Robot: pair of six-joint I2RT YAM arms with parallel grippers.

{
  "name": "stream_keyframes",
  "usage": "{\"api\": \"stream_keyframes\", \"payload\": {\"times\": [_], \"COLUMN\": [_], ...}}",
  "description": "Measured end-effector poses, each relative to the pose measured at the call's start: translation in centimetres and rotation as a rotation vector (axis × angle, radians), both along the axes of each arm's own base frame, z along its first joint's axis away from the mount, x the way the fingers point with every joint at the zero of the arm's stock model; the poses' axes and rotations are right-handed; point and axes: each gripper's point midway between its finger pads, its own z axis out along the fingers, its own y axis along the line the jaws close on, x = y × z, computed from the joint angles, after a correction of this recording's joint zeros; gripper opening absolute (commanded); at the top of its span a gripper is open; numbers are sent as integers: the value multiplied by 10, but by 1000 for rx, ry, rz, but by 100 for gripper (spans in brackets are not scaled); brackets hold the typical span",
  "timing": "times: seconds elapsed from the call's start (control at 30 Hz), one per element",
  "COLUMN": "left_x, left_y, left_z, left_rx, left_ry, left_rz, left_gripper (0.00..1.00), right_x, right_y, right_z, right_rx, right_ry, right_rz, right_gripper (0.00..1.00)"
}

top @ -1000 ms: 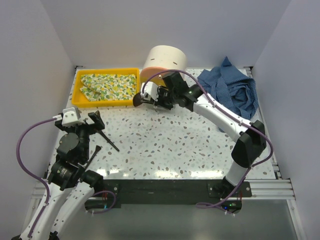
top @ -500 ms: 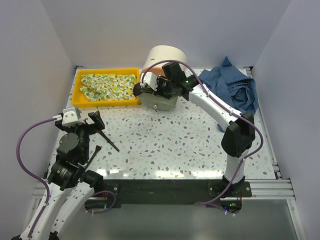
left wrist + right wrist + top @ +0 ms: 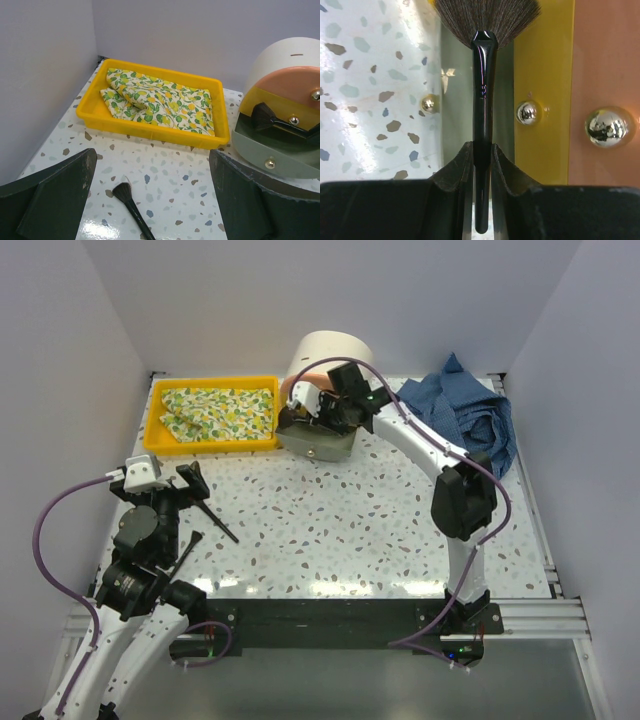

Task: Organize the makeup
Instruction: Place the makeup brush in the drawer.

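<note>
Black-fingered, the right claw (image 3: 481,150) is closed almost fully, pinching the thin dark handle of the fan-headed brush (image 3: 484,95) between its two tips. The handle runs straight out ahead of the claw, and the fan of bristles spreads well beyond the fingertips. Under the brush, ahead of the claw, lies the pale green drawer (image 3: 457,75) of a round-topped cream organizer (image 3: 330,345). Just to one side of the handle is the yellow drawer (image 3: 545,75), and beyond that the pink drawer (image 3: 605,60). Each drawer front carries a shiny round knob (image 3: 526,112). In the left wrist view the bristles sit against the yellow drawer front, above the green one.

The left claw (image 3: 150,190) stands fully open and grips nothing, its two dark fingers spread wide apart. Between them, just below, a second dark brush (image 3: 131,207) lies on the speckled surface (image 3: 350,530), untouched. Further ahead of this claw is a yellow tray (image 3: 150,127) holding a leaf-patterned cloth (image 3: 160,97). The tray stands just beside the organizer. A blue cloth (image 3: 470,420) is bunched on the far side of the organizer, well away from both claws.
</note>
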Motion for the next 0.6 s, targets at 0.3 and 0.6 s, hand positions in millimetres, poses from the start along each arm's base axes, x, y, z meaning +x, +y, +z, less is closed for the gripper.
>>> {"api": "stream_keyframes", "payload": {"times": [0.3, 0.6], "left_x": [0, 3], "left_y": [0, -3], "left_z": [0, -3], "left_rx": [1, 7], "left_ry": [2, 16], "left_rz": [0, -9], "left_gripper": [100, 100], "right_x": [16, 5], "right_y": [-17, -9], "right_z": [-28, -26], "right_rx": [-21, 36], "right_ry": [45, 94], "right_rz": [-62, -59], "right_gripper": [66, 63]}}
